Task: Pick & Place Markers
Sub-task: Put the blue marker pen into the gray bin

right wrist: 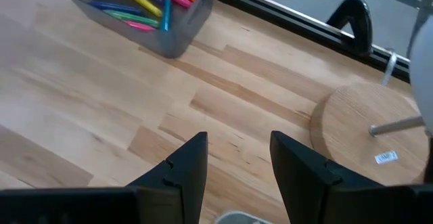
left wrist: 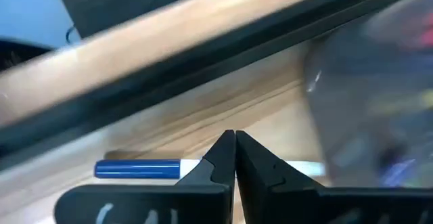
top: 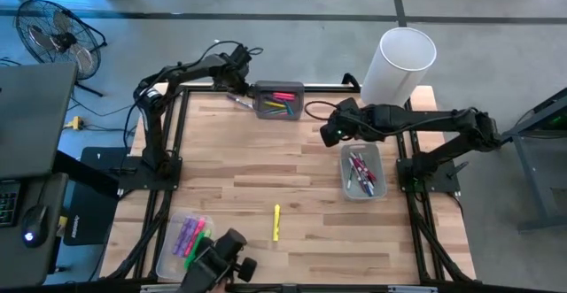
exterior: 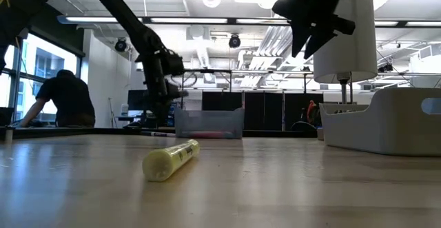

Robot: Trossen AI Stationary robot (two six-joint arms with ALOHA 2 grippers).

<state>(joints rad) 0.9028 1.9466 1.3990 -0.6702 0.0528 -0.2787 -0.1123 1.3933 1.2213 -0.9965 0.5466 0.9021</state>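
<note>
Left claw point(left wrist: 235, 158), fingers together, sits over a blue-capped marker point(left wrist: 145, 169) beside the grey tray point(top: 280, 101). Right claw point(right wrist: 238, 162) hangs partly open, empty. Risk: closed fingers could nudge the marker off the tabletop point(top: 266, 165).

In the left wrist view the closed left gripper point(left wrist: 235, 158) is covering the middle of a blue-capped marker point(left wrist: 139, 169). The grey tray point(left wrist: 369, 88) beside it is blurring, its contents unreadable. The clear tray point(top: 182, 244) at the worktop's front left corner is being partly hidden by a camera mount point(top: 221, 262).
</note>
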